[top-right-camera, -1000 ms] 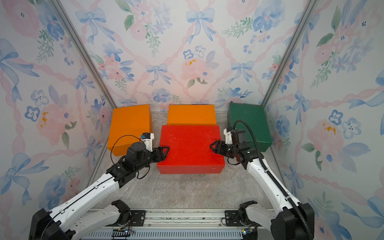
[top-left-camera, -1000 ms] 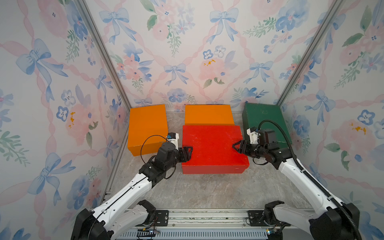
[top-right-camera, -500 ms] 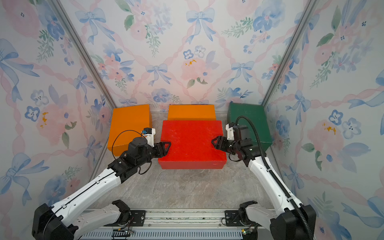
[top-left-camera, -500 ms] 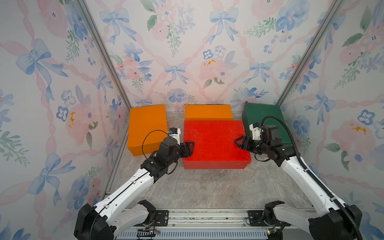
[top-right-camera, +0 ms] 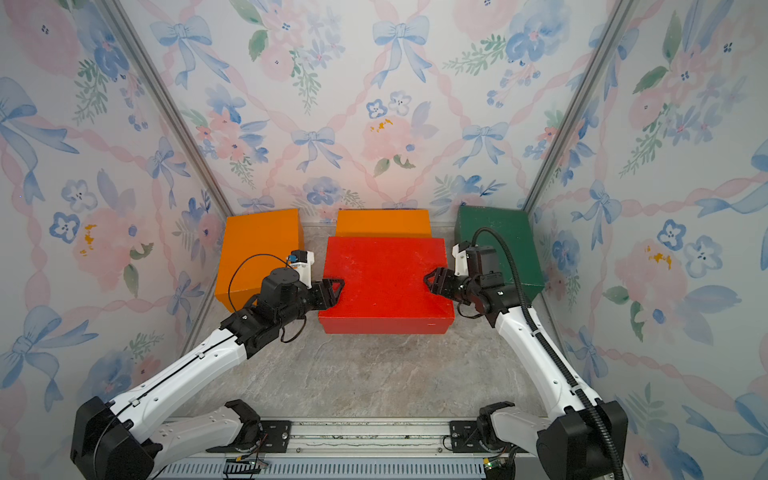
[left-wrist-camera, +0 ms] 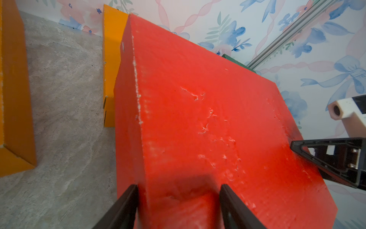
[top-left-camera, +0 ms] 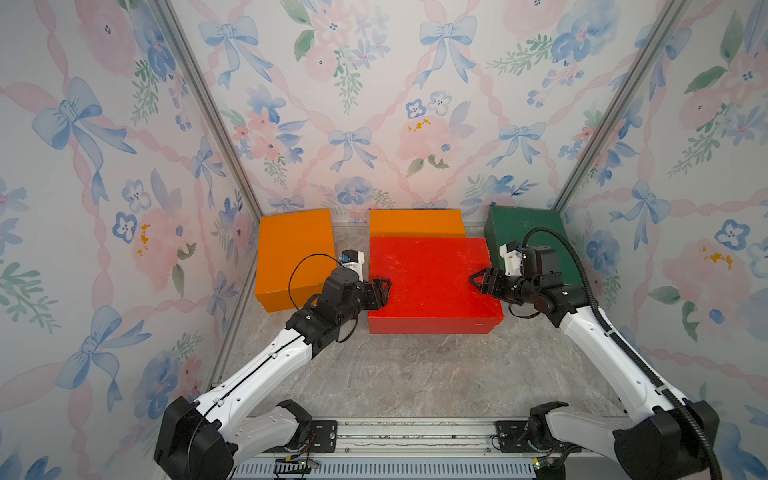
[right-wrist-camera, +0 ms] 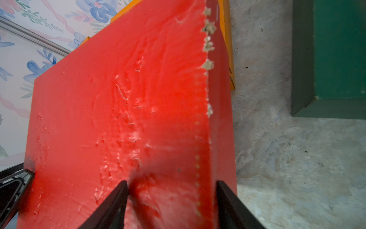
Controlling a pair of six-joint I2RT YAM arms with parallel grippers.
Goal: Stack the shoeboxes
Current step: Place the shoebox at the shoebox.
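Four lidded cardboard shoeboxes in matte paint; none yet squarely stacked.

Item one: red rectangular shoebox (top-left-camera: 432, 282), centre of the grey marbled tabletop (top-left-camera: 415, 374). The left gripper (top-left-camera: 384, 287) pinches its left short edge and the right gripper (top-left-camera: 474, 279) its right short edge, both claws clenched on the rim. Its far edge overlaps the middle orange shoebox (top-left-camera: 417, 223) at the rear. Whether it rests there or hangs just above is unclear from these views.

Items outstanding: second orange shoebox (top-left-camera: 293, 253), left, and dark green shoebox (top-left-camera: 524, 227), right. Each stands alone on the tabletop, with nothing on top.
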